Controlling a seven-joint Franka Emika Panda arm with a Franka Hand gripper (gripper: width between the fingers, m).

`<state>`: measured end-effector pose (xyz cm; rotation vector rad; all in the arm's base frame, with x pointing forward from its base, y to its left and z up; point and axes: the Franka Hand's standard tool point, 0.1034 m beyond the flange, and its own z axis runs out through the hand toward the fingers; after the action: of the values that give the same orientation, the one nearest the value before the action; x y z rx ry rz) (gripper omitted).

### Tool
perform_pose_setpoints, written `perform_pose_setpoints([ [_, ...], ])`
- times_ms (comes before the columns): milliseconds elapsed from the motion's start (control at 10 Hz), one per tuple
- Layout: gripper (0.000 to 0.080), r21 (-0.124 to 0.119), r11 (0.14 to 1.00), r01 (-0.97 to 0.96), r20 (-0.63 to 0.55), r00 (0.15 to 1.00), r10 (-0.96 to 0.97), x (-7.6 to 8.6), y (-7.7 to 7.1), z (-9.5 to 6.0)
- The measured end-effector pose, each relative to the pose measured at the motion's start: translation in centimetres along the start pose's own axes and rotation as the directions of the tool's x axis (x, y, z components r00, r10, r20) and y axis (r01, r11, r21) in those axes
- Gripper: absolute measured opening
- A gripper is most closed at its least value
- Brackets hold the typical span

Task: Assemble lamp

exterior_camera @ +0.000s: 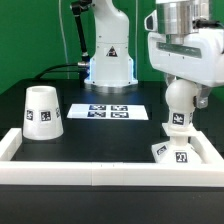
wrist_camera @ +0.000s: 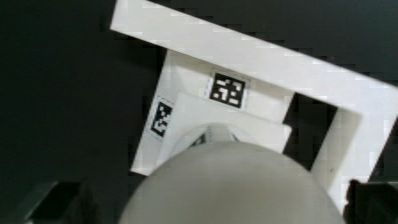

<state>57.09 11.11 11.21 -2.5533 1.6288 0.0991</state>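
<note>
Arm points straight down over the worktop's near corner on the exterior view's right, pincer open around the smooth, rounded white bulb above the square tagged base.

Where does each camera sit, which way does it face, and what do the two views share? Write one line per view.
Exterior view: off the arm, in front of the rail frame, facing across the table toward the robot's pedestal; arm and claw show over the bulb.
Wrist view: on the wrist, looking down past the bulb onto the lamp base; only dark fingertips show, either side of the bulb.
Shared: bulb, lamp base, rail frame corner.
</note>
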Motion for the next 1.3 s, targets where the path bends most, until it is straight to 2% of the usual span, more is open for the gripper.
perform_pose_setpoints([
  [400, 0.0699, -0.003, 0.954, 0.299, 0.002, 0.954, -0.299, -0.6, -0.1, -0.2],
  [600, 0.0699, -0.004, 0.905, 0.426, 0.003, 0.905, -0.426, -0.6, 0.0, -0.1],
  [800, 0.0699, -0.005, 0.814, 0.58, 0.003, 0.814, -0.58, -0.6, 0.0, -0.1],
  [900, 0.0699, -0.038, 0.677, 0.735, -0.008, 0.677, -0.736, -0.2, 0.1, -0.1],
  [1100, 0.0699, -0.052, 0.491, 0.87, -0.004, 0.491, -0.871, 0.1, 0.2, -0.2],
  [1200, 0.0699, -0.067, 0.351, 0.934, -0.013, 0.351, -0.936, 0.3, 0.0, -0.2],
  [1300, 0.0699, -0.071, 0.284, 0.956, -0.019, 0.283, -0.959, 0.4, -0.1, -0.2],
])
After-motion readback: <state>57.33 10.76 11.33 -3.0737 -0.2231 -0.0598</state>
